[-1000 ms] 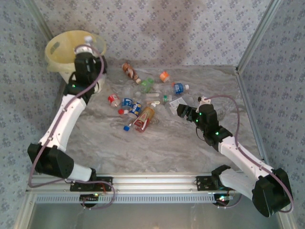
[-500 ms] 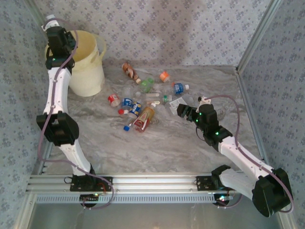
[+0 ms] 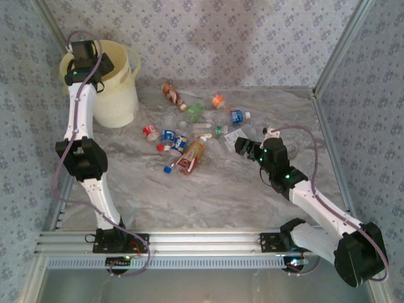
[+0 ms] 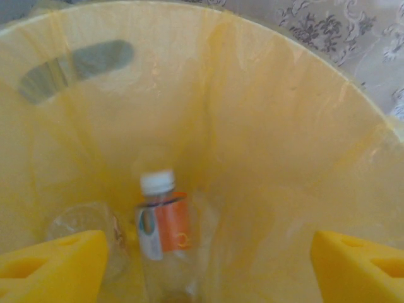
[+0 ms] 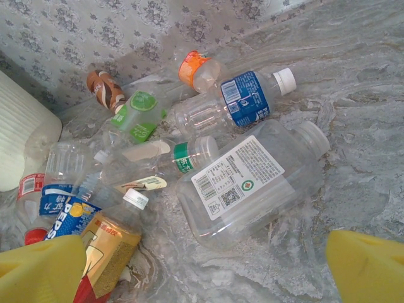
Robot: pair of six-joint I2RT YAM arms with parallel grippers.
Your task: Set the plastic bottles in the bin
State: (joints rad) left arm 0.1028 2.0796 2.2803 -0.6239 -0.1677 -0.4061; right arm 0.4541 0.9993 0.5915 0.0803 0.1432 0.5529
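The left hand (image 4: 208, 243) is hanging over the mouth of the bin (image 3: 117, 101), its pads spread wide and gripping nothing. Below it, an orange-label bottle (image 4: 163, 221) is lying on the bin's floor with its white cap pointing up the wall. A crushed clear one (image 4: 82, 227) is lying just beside it. This drop looks finished, so the step in hand is, I judge, the next pickup.

The right hand (image 5: 206, 252) is hovering low over the tabletop (image 5: 360, 120), wide open and empty. It is facing a big bottle (image 5: 246, 183) that is lying on its side with the printed label up. About 10 other bottles (image 3: 183, 142) are lying scattered between the 2 arms, well apart from the bin.

To grasp well, the right hand should be coming down with 1 pad on each long flank of the big bottle. It should be closing across the labelled middle rather than the neck. Thin clear plastic is likely to buckle and slip out under a hard pinch, so a gentle close is safer. A green-band bottle (image 5: 183, 158) is lying just beside its far flank, so a pad going in there risks nudging it. The bin is standing at the far left, so the carry is looking long. The left arm should be lifting straight up, clear of the rim.
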